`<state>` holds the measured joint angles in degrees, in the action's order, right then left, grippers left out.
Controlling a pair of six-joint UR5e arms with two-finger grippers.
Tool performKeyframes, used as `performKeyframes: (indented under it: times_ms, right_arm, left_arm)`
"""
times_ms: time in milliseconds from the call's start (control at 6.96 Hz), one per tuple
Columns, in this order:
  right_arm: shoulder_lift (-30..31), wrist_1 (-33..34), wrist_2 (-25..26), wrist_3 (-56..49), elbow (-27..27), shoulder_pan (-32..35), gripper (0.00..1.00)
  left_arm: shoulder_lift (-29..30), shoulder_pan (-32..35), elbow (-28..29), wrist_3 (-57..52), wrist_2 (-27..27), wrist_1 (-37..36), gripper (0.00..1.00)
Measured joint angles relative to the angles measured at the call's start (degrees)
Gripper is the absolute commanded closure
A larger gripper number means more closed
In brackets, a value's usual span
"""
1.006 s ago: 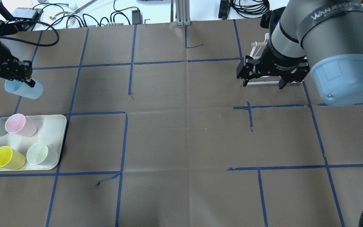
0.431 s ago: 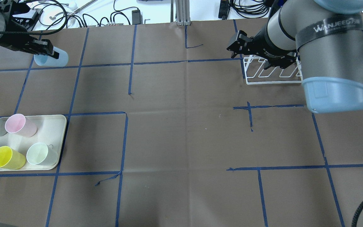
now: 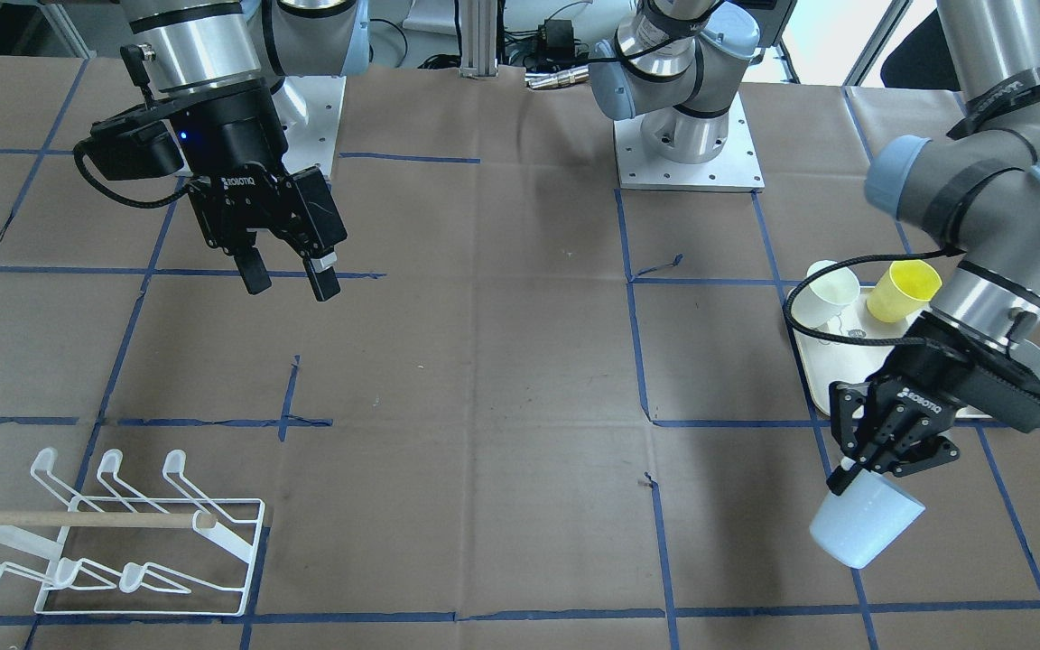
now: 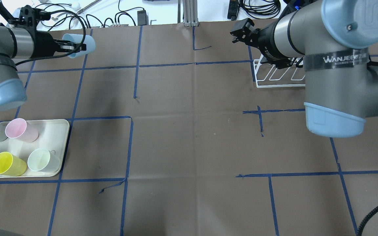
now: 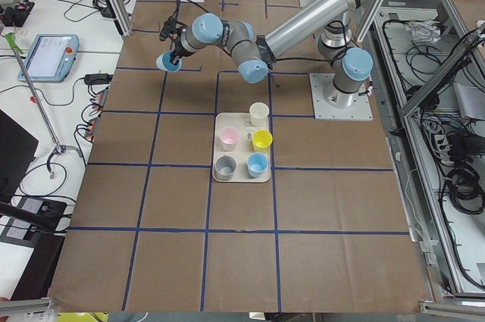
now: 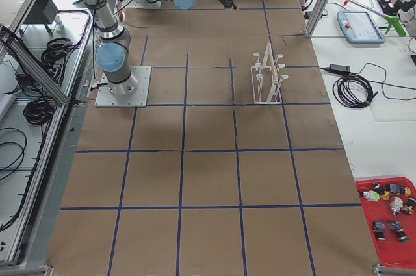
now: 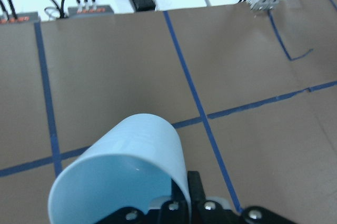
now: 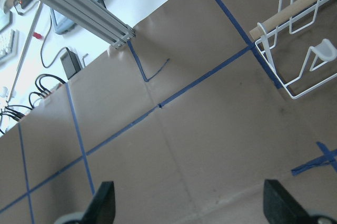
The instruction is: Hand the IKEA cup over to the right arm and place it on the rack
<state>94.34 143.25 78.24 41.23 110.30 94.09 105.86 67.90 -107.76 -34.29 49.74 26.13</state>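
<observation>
Since a second ago the left gripper point(image 4: 74, 48) has carried the cup point(image 4: 81, 44) away from the tray's far side, out along the table's far strip and inward, turning it onto its side, while the right arm point(image 4: 326, 55) has swung up off the rack point(image 3: 78, 518), which now partly shows; nearest the robot, the tray point(image 4: 55, 135) sits by the left edge with five other cups point(image 4: 21, 130) on it, untouched; beyond it the table point(image 4: 192, 147) is bare brown paper with blue tape lines, and the whole middle looks free for both arms to meet; farther out, the left gripper is clamped on the cup's rim, one finger inside and one outside, the cup held in the air with its closed end pointing toward the right arm; the right gripper point(image 3: 292, 282) hangs with its jaws apart and nothing between them, well apart from the cup; the rack stands at the far right, all prongs bare; so, as I judge it, the pick and lift are done, and the hand-over, the left's release and the hanging on a prong all remain; the cup rides close to the paper's far edge, where cables point(image 4: 120, 18) and a metal post point(image 4: 189, 13) lie just beyond, so room is tighter outward than inward; the right arm's wrist is over the rack's edge, which calls for care when it comes back down.
</observation>
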Motion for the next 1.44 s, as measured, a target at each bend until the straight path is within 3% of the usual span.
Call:
performKeyframes:
  times_ms: [144, 431, 575, 1006, 1438]
  right_arm:
    - [0.0, 3.2, -1.8, 2.7, 1.6, 0.5, 0.00]
    - [-0.2, 5.4, -12.7, 4.0, 4.8, 1.7, 0.01]
    - [-0.2, 6.8, -16.3, 4.2, 6.3, 1.9, 0.01]
    - [-1.1, 15.5, -18.4, 10.7, 8.1, 2.0, 0.02]
    - [-4.5, 34.3, -18.4, 22.5, 11.5, 2.1, 0.01]
  left_arm:
    - [0.1, 2.2, -3.6, -0.1, -5.9, -8.7, 1.00]
    - [0.3, 7.6, -7.2, -0.5, -16.3, -18.0, 1.00]
    - [0.3, 9.0, -9.1, -0.7, -17.8, -21.3, 1.00]
    - [0.2, 9.9, -15.1, -0.6, -20.5, -30.1, 1.00]
    - [0.2, 12.0, -18.4, 2.6, -21.8, -34.5, 1.00]
